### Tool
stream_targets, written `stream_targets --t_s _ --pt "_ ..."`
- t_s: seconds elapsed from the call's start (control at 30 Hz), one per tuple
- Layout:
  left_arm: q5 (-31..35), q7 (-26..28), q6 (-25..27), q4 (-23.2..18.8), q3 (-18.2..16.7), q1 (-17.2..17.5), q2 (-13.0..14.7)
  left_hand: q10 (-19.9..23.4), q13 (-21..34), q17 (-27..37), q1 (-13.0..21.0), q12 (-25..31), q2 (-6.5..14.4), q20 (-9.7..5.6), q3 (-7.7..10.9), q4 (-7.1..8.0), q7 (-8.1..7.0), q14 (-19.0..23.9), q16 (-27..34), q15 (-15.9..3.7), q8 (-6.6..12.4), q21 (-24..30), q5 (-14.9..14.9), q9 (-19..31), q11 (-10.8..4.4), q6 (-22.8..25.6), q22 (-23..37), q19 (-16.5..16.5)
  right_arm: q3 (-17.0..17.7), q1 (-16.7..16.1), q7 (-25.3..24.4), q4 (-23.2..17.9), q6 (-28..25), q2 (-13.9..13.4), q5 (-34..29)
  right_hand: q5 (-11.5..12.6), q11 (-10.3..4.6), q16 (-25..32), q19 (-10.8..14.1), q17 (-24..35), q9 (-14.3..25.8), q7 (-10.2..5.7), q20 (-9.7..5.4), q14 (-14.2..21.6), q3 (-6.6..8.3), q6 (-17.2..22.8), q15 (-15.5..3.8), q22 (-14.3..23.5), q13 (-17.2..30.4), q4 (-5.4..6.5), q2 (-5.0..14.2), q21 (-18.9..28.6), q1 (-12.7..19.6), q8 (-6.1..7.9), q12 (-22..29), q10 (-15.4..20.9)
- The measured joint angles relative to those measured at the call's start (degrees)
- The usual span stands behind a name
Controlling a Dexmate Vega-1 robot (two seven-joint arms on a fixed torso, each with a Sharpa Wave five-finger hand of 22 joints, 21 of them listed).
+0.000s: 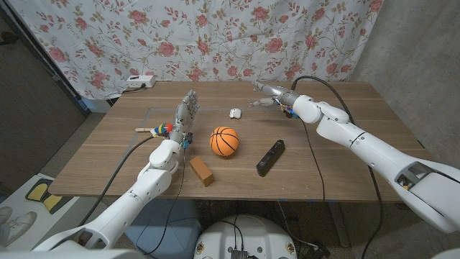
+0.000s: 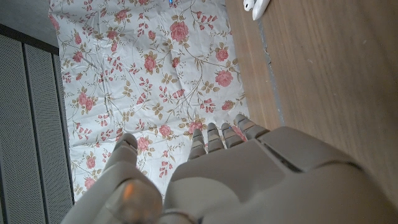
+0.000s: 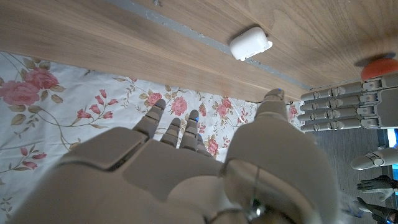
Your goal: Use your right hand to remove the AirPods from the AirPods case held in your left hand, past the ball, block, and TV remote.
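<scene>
We see a wooden table [image 1: 345, 137] before a rose-print curtain [image 1: 215, 36], a white power strip [image 1: 139, 82] at its far left corner. The AirPods case [image 1: 235, 113] lies near the far edge, unheld. Our left hand [image 1: 187, 110] and right hand [image 1: 267, 96] grasp nothing, fingers extended.

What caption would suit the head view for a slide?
Both hands, left hand and right hand, open beside the AirPods case lying on the table, beyond the ball.
</scene>
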Motion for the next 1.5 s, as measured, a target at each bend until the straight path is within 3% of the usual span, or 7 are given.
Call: stream_targets --t_s 0.17,0.6,1.03,1.5 --pt "0.0 0.1 -0.1 0.0 0.0 0.2 0.0 0.0 0.0 0.0 0.0 0.0 0.0 0.0 0.0 0.0 0.0 0.0 0.0 0.0 0.0 0.0 0.0 0.0 0.0 0.0 0.0 0.0 -0.4 0.6 0.2 0.7 0.4 0.5 -0.1 0.0 0.41 0.0 0.0 0.0 0.0 0.0 0.0 0.0 -0.41 0.0 0.0 0.0 0.1 0.41 -0.37 0.0 -0.5 0.0 0.5 0.4" --pt "0.0 0.6 -0.2 -0.9 -0.1 0.9 0.0 0.0 0.0 0.0 0.2 0.0 0.2 0.0 0.0 0.0 0.0 0.0 0.0 0.0 0.0 0.0 0.0 0.0 0.0 0.0 0.0 0.0 -1.3 2.3 2.5 3.1 2.2 1.7 0.1 0.0 -0.2 0.4 -0.1 0.5 0.0 -0.11 -0.12 0.0 -1.48 -0.1 0.0 0.0 0.8 2.12 -0.48 0.0 -3.8 0.21 0.5 1.1" --pt "0.1 0.9 -0.3 -1.3 -0.2 1.4 0.0 0.0 0.0 0.0 0.2 0.0 0.2 0.0 0.0 0.0 0.0 0.0 0.0 0.0 0.0 0.0 0.0 0.0 0.0 0.0 0.0 0.0 -2.1 3.6 4.6 4.9 3.0 3.2 0.7 0.0 1.13 0.4 -0.1 0.4 0.0 0.13 -0.11 -0.3 -1.48 0.1 0.3 0.0 1.1 2.11 -0.8 0.0 -4.2 0.21 0.5 0.7" --pt "0.2 0.9 -0.3 -1.5 -0.3 1.6 0.0 0.0 0.0 0.0 0.2 0.0 0.2 -0.11 -0.17 -0.17 0.0 0.0 0.0 0.0 0.0 0.0 0.0 -0.1 0.0 0.0 0.0 0.1 -3.4 5.0 6.0 6.5 2.6 4.8 -0.2 0.0 1.34 0.4 -0.4 0.4 0.0 0.13 0.21 -0.1 -1.48 0.1 0.08 0.0 1.3 2.11 -1.08 0.0 -4.4 0.21 0.5 0.5"
